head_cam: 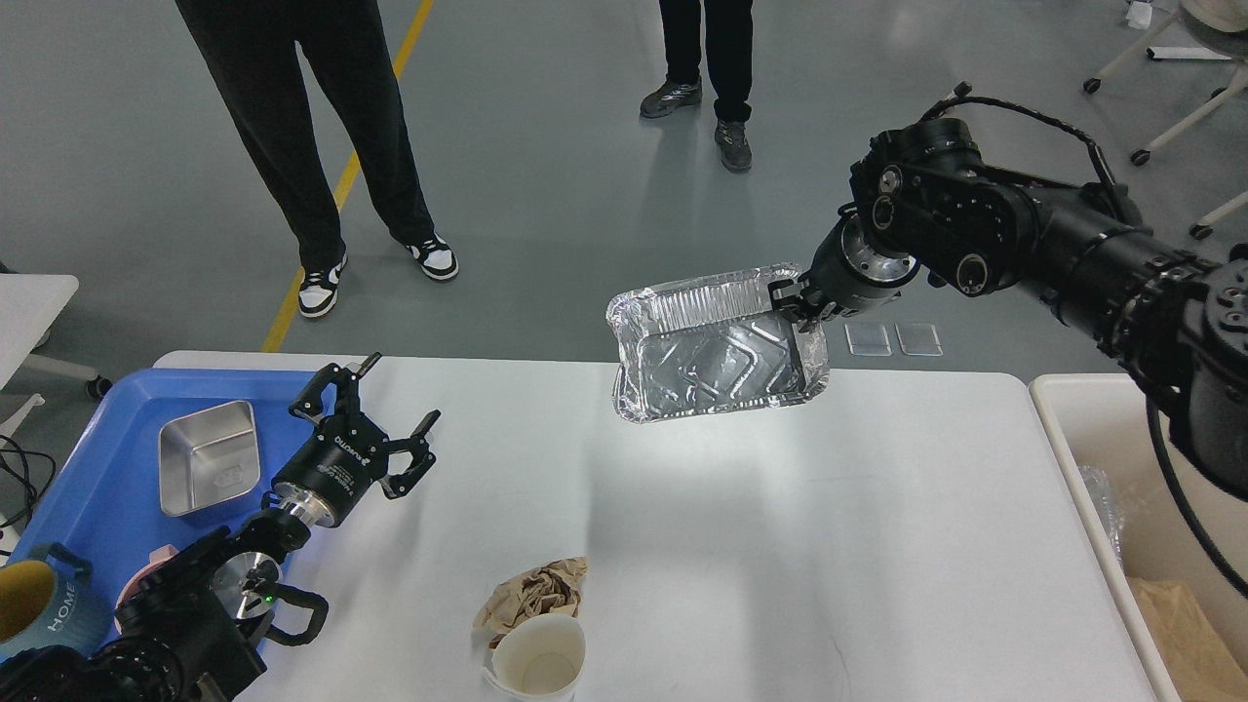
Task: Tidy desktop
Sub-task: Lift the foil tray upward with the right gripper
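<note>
The white desktop (pixel 780 546) fills the lower view. My right gripper (pixel 795 304) is shut on the right rim of a foil tray (pixel 712 351) and holds it tilted in the air above the desktop's far edge. My left gripper (pixel 366 414) is open and empty, hovering over the desktop beside the blue tray (pixel 107 468). A crumpled brown paper (pixel 536 590) and a white paper cup (pixel 538 658) lie at the near middle of the desktop.
The blue tray holds a steel dish (pixel 207 468), a pink cup (pixel 132 595) and a yellow-lined mug (pixel 34 609). A cream bin (pixel 1072 429) with brown paper stands at the right. Two people stand beyond the desktop.
</note>
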`<action>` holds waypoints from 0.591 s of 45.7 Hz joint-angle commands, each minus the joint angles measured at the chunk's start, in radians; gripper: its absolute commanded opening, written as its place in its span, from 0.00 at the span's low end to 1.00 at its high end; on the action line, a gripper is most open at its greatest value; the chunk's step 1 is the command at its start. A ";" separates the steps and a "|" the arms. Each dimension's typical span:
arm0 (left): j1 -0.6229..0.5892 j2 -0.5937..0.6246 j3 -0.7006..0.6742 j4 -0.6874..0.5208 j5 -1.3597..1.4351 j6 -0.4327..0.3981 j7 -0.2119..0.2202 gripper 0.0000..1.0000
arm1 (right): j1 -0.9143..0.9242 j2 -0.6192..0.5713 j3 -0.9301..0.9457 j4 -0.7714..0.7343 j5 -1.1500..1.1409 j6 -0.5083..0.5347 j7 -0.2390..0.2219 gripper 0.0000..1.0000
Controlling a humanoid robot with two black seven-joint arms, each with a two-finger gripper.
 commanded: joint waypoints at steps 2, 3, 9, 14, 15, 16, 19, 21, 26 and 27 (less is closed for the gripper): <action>0.002 -0.001 -0.015 0.000 -0.005 0.003 -0.002 0.96 | -0.004 -0.002 0.000 -0.001 0.012 0.000 0.000 0.00; 0.001 -0.001 -0.015 0.000 -0.003 0.001 -0.002 0.96 | -0.004 -0.002 -0.002 -0.001 0.017 0.000 0.000 0.00; -0.005 0.005 0.024 -0.017 0.015 -0.027 0.016 0.96 | -0.004 -0.004 -0.003 -0.001 0.028 0.000 0.000 0.00; -0.019 0.082 0.096 -0.052 0.015 -0.056 0.022 0.96 | -0.004 -0.005 -0.003 -0.001 0.028 0.001 0.000 0.00; -0.021 0.103 0.120 -0.070 0.017 -0.050 0.028 0.96 | -0.004 -0.007 -0.003 0.000 0.028 0.001 0.000 0.00; -0.027 0.134 0.160 -0.096 0.020 -0.044 0.034 0.96 | -0.005 -0.007 -0.003 0.000 0.028 0.001 0.000 0.00; -0.037 0.215 0.244 -0.164 0.024 -0.037 0.038 0.96 | -0.008 -0.010 -0.003 0.000 0.029 0.001 0.002 0.00; -0.039 0.263 0.283 -0.198 0.026 -0.033 0.038 0.96 | -0.016 -0.014 -0.002 0.000 0.029 0.001 0.002 0.00; -0.045 0.341 0.311 -0.254 0.026 -0.022 0.038 0.96 | -0.024 -0.017 0.007 0.002 0.070 0.001 0.002 0.00; -0.047 0.352 0.312 -0.264 0.026 -0.019 0.036 0.96 | -0.024 -0.019 0.013 0.000 0.096 0.003 0.003 0.00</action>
